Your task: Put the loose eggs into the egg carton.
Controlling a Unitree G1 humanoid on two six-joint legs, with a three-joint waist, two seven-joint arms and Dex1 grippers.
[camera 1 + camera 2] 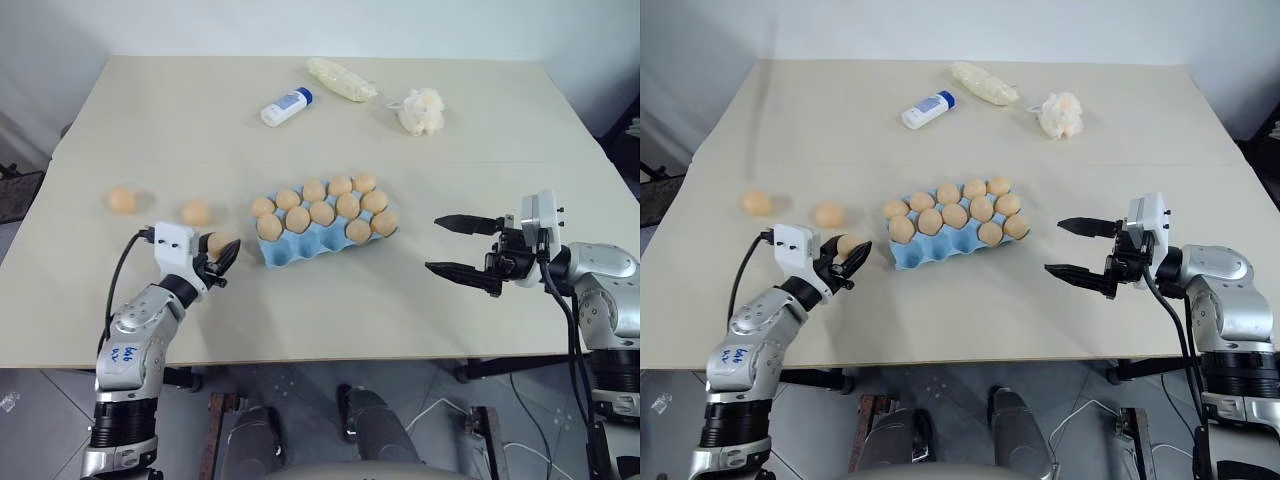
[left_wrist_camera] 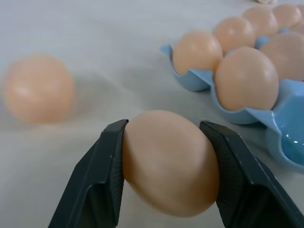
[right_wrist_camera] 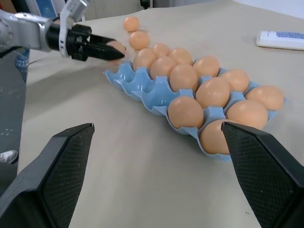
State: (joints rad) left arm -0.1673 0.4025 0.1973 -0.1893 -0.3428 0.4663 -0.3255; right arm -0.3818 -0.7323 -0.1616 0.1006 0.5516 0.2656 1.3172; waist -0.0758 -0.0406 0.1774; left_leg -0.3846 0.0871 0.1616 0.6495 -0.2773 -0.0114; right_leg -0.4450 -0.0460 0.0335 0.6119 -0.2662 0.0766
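Note:
The light blue egg carton [image 1: 300, 251] lies at the table's middle, and several tan eggs sit in its cups. The front row has empty cups at its left end. Left of the carton, my left gripper [image 1: 222, 256] is shut on one loose egg [image 2: 168, 161], a black finger [image 2: 95, 180] pressed on each side, low over the table. Two more loose eggs [image 1: 196, 212] [image 1: 121, 200] rest on the table further left. My right gripper [image 1: 433, 243] hovers open to the right of the carton, pointing at it, with nothing between its fingers.
A white bottle with a blue cap [image 1: 286, 107], a pale lumpy bag [image 1: 341, 80] and a fluffy cream puff [image 1: 421, 111] lie at the table's far side. The table's front edge runs just below both grippers.

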